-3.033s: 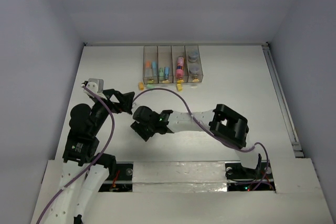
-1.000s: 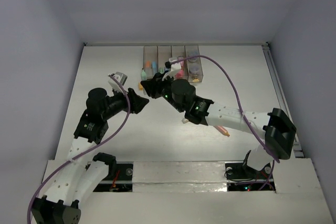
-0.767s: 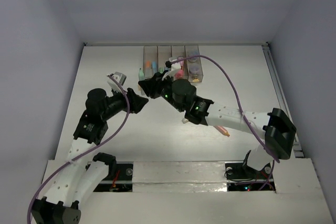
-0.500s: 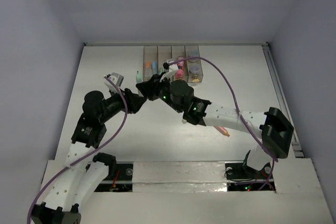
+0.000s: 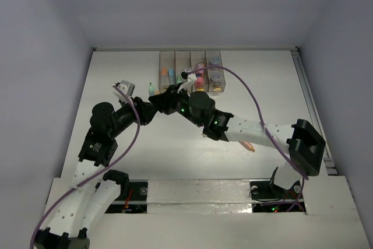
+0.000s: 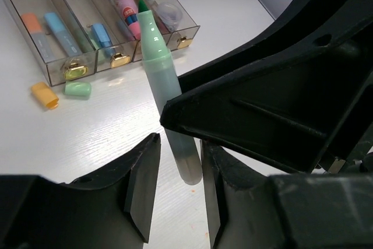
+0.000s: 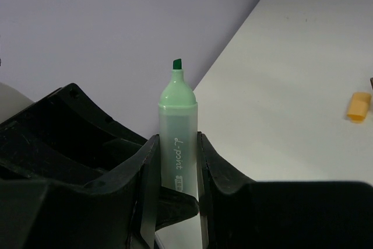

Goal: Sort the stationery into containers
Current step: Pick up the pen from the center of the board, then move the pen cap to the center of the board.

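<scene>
My left tool stands slightly apart around the tail of the green marker, with a sliver of table showing beside the barrel. My right tool is clamped on its middle, crowding the right side. The marker's long axis runs away from me, bare nib toward the containers. There is open table to the left. An orange cap and a green cap lie at the containers' near ends.

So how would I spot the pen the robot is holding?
Find the row of clear bins at the back and look by its near left corner. There the right gripper pinches a pale green marker, the only pen held up, its dark green tip bare.
</scene>
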Robot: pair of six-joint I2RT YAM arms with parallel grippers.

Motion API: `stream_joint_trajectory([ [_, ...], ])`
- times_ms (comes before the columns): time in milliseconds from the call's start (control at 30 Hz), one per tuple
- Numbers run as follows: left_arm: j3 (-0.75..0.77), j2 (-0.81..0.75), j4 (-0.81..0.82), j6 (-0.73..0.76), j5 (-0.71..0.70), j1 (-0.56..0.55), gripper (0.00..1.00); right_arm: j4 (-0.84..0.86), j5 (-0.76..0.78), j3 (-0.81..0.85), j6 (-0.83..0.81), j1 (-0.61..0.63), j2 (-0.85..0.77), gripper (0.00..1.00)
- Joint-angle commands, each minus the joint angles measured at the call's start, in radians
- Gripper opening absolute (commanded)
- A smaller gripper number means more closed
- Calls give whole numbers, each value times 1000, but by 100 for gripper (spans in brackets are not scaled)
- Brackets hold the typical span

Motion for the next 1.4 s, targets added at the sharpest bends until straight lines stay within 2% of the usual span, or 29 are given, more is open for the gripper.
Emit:
stream_joint_trajectory([
  [0,4,-3,50,5,-12,-3,28,80,-58,-1,37,12,-12,0],
  [67,6,-3,45,6,-21,-3,25,98,-85,-12,45,12,-13,0],
  [167,13,-6,32,12,-48,-3,0,106,-105,-27,60,12,-19,0],
  [267,16,-20,24,17,-70,-3,0,88,-91,-40,57,12,-38,0],
  [300,16,-25,22,20,-70,-3,0,82,-82,-49,48,12,-47,4],
  [333,15,-29,19,21,-71,-3,0,71,-69,-50,35,12,-65,9],
  [367,15,-33,16,26,-74,-3,0,31,-66,-49,23,12,-76,25],
  [433,18,-33,7,28,-73,-3,0,-19,-83,-41,-8,-8,-96,40],
  [467,18,-31,7,26,-67,-3,0,-45,-98,-47,-18,-19,-123,53],
  [567,18,-31,10,26,-58,-3,0,-82,-190,-90,-47,-86,-191,72],
  [633,21,-33,7,29,-62,-3,0,-89,-268,-121,-69,-138,-226,75],
  [733,24,-31,6,31,-64,-3,0,-121,-304,-168,-121,-180,-274,69],
  [767,26,-34,6,29,-65,-3,0,-125,-316,-178,-132,-202,-278,52],
  [833,27,-34,6,31,-65,-3,0,-145,-388,-181,-172,-229,-250,31],
  [867,27,-37,7,31,-64,-3,0,-199,-411,-166,-184,-239,-224,13],
  [900,29,-39,7,31,-62,-3,0,-225,-434,-120,-228,-252,-193,6],
  [967,27,-43,7,31,-58,-3,0,-277,-448,-66,-280,-252,-84,0],
  [1033,26,-52,4,31,-55,-3,0,-352,-430,11,-343,-252,-13,0],
  [1133,23,-71,4,31,-42,-3,0,-355,-395,78,-438,-252,94,8],
  [1167,21,-78,3,29,-41,-3,0,-365,-385,103,-464,-252,122,22],
  [1233,19,-85,4,31,-33,-3,0,-395,-364,153,-538,-252,209,35],
  [1267,19,-91,6,31,-29,-3,0,-417,-340,204,-558,-252,238,48],
  [1333,21,-92,10,31,-18,-3,0,-453,-288,265,-603,-252,332,58],
  [1367,23,-95,10,31,-16,-3,0,-463,-273,314,-609,-252,359,68],
])
